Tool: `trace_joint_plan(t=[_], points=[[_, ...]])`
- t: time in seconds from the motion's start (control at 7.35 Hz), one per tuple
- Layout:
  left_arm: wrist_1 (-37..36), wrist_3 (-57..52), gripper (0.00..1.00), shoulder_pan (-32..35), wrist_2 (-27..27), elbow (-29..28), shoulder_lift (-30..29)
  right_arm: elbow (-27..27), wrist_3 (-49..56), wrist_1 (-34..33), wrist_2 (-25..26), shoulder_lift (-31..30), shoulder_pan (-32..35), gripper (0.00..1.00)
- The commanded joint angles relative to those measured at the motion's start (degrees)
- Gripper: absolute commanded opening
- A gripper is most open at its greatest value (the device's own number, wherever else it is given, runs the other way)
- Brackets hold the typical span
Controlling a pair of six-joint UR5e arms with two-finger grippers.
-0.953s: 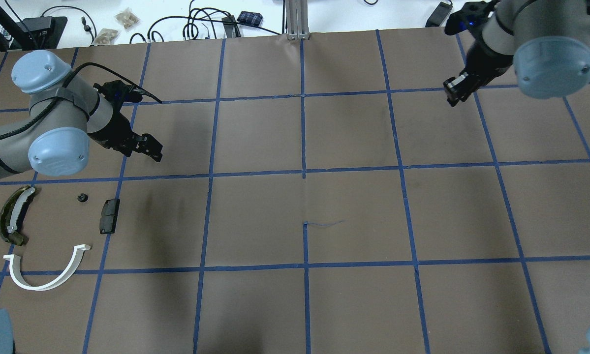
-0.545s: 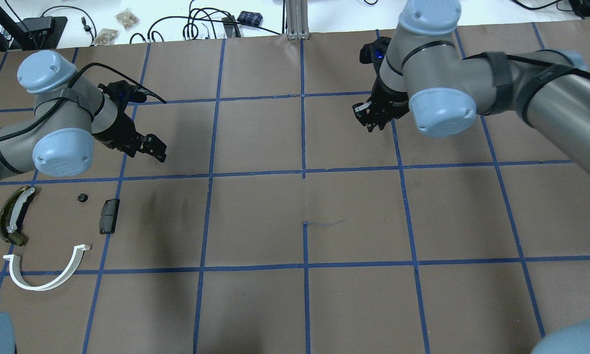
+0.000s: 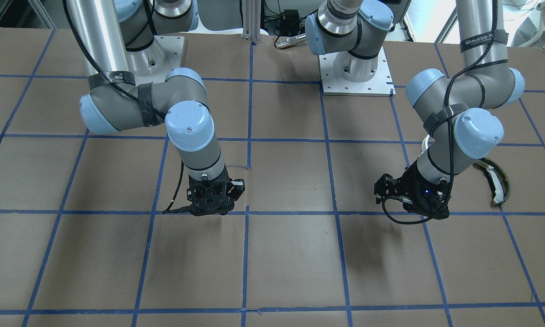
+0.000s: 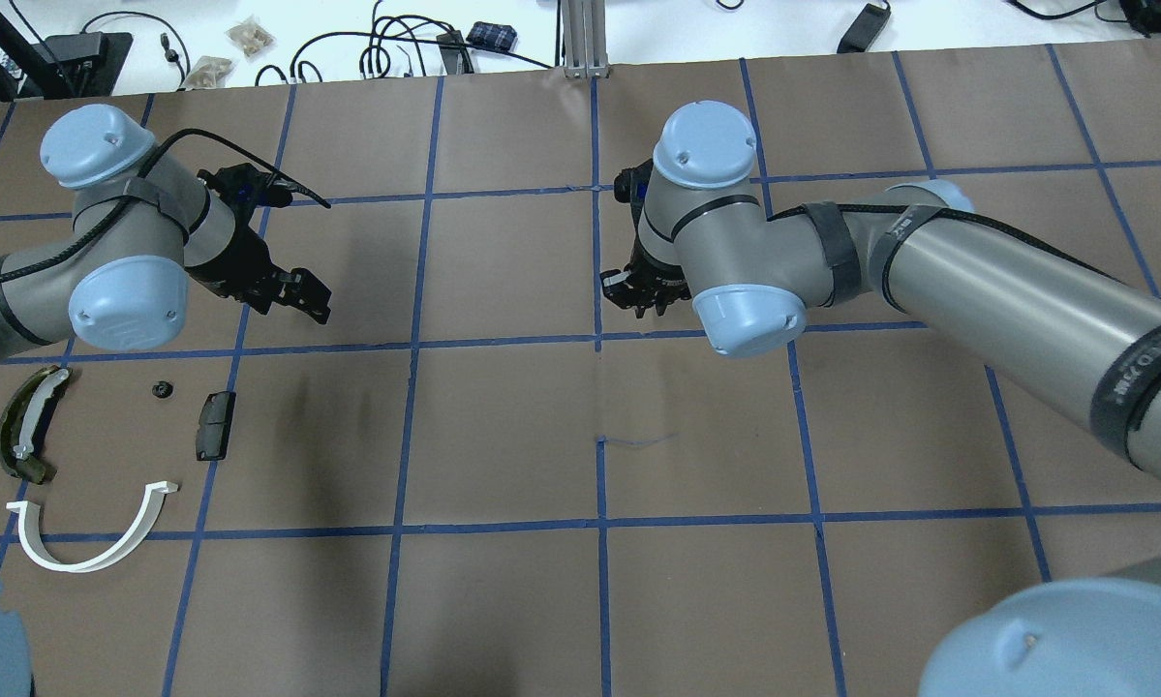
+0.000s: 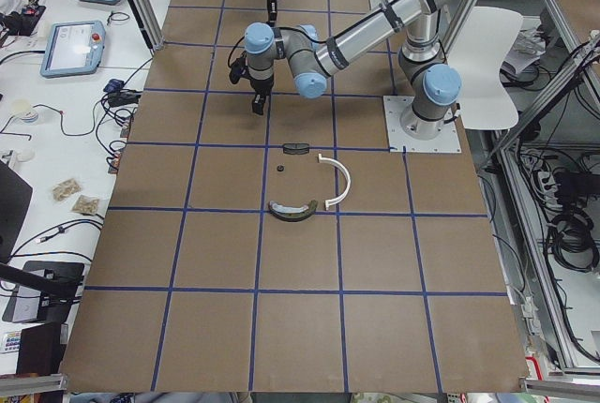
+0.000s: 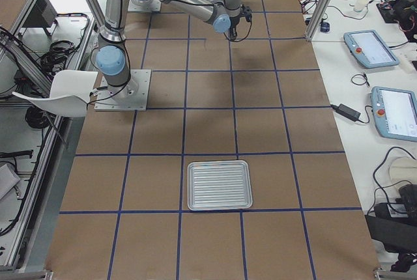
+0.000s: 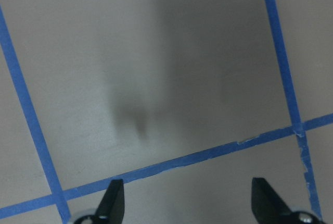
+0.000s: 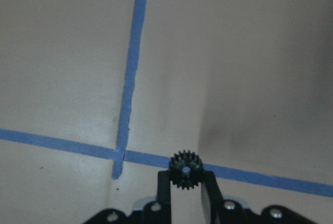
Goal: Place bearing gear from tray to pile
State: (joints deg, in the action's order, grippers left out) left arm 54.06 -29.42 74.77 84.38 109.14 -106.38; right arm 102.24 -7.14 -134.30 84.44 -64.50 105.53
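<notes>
**Gear's up in the right gripper, mid-table**

Right gripper point(image 8: 184, 182) is pinching the little black gear point(image 8: 184, 170) over a tape crossing. Left gripper point(image 7: 187, 203) is spread wide, holding nothing. The pile point(image 4: 96, 455) sits well off to the left; the tray point(image 6: 219, 185) lies far to the right.

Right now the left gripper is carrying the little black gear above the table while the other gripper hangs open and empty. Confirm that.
Not quite: the arms are swapped. The right gripper carries the little black gear, pinched between its fingertips above the table, as the right wrist view shows. The left gripper is the open, empty one, as the left wrist view shows.
</notes>
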Motion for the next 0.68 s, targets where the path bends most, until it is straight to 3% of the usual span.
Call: trace_joint_plan(t=[0.0,0.14,0.41,0.54], points=[[-0.1,-0.1,0.87,0.1,0.0,-0.2,0.0,-0.1,-1.3,-3.6,-2.0,3.0,1.7,0.18],[-0.3,1.3,0.87,2.1,0.2,-0.2,0.2,-0.1,-1.5,-3.9,-2.1,2.9,1.7,0.98],[-0.5,3.0,0.88,5.3,0.9,-0.4,1.7,-2.1,-1.5,-3.2,-1.1,-2.1,0.0,1.0],[-0.7,3.1,0.88,5.8,0.4,-0.3,1.5,-3.5,-0.7,-0.7,1.7,-5.3,-3.7,1.0]])
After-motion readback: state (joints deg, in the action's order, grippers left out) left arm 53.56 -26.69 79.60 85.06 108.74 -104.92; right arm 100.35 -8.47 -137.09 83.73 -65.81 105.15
